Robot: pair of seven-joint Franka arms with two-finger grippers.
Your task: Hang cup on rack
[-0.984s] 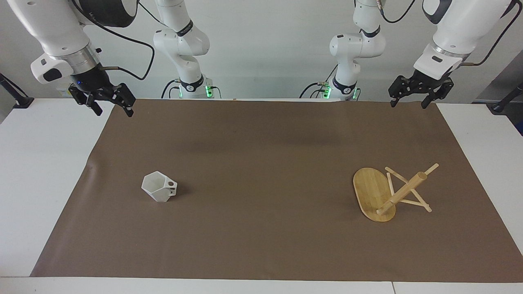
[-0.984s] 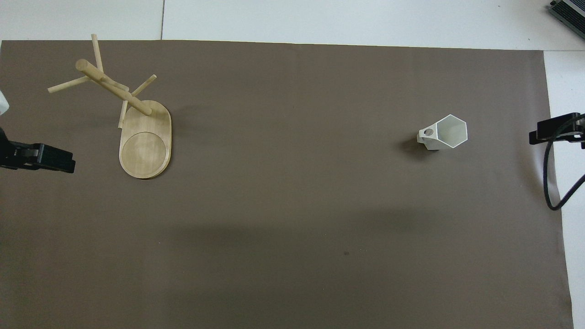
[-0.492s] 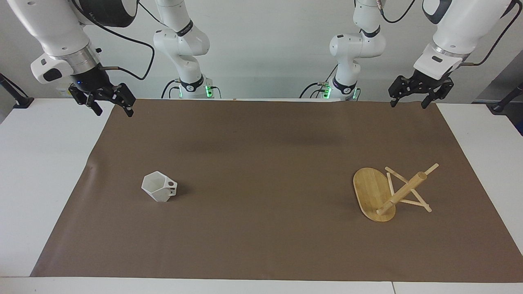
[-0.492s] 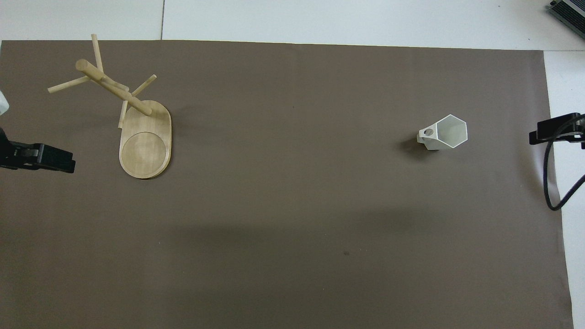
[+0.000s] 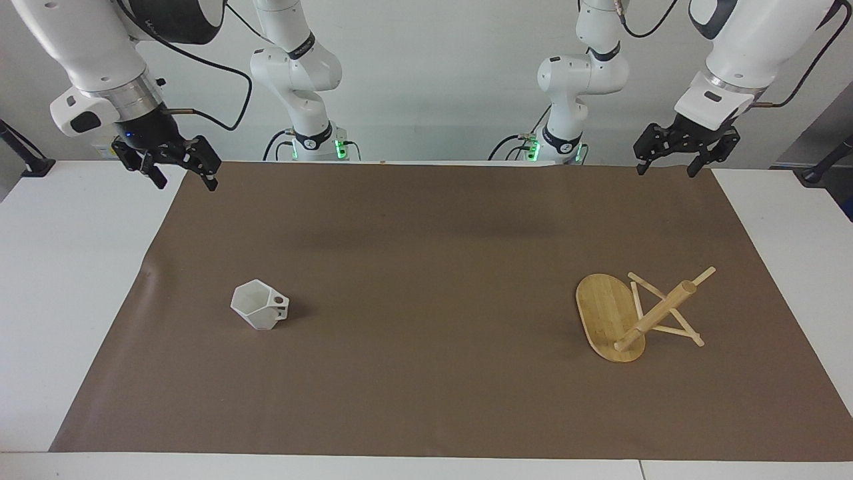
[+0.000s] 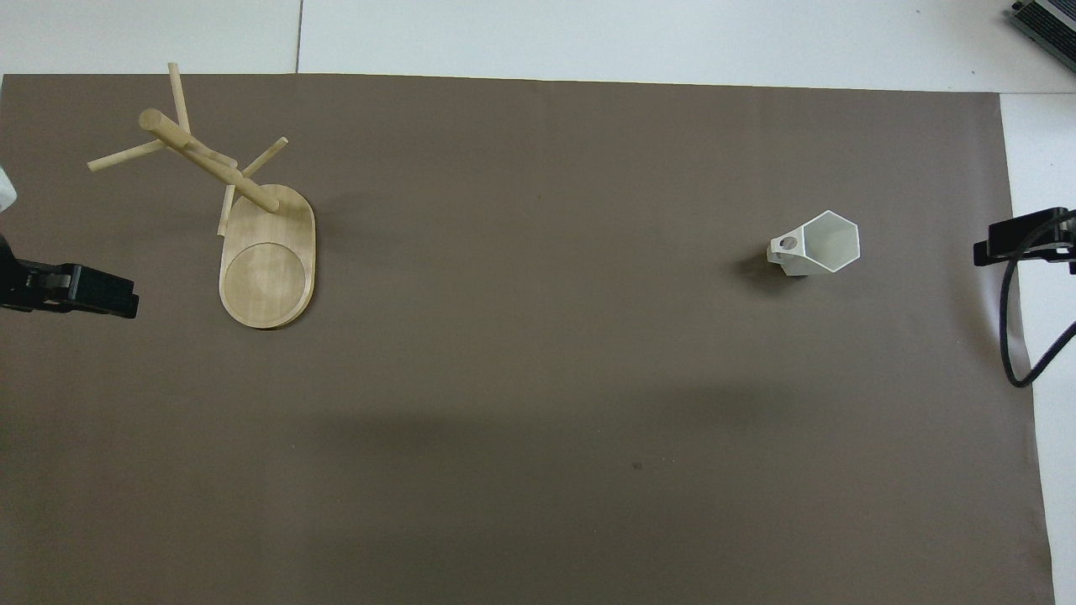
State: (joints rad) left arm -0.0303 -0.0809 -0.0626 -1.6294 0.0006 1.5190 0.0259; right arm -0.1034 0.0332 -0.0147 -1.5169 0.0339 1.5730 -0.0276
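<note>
While both arms wait high at the robots' edge of the table, no part of the task is begun. The right gripper (image 5: pixel 185 172) hangs over the corner of the brown mat (image 5: pixel 426 267) at the right arm's end, its fingers spread and holding nothing. The left gripper (image 5: pixel 668 162) hangs over the mat's corner at the left arm's end, also spread and empty.

I judge that the step in hand is the reach for the cup (image 5: pixel 259 313), and the right gripper is the closer one. It would be good to come down from above and take the cup by one wall of the rim, on the side away from the handle, so that the handle's hole stays free for a peg. The walls slope and are flat-sided, so the fingers should meet two parallel faces; on a corner they may slip.

The cup is small, white and angular, with a hexagonal mouth and a blocky handle with a round hole. It stands on the mat toward the right arm's end, its mouth up and the handle toward the middle of the table.

The rack (image 5: pixel 640 313) is of light bamboo, with an oval base, a thick post and thin crossed pegs. It stands well apart from the cup, toward the left arm's end.
</note>
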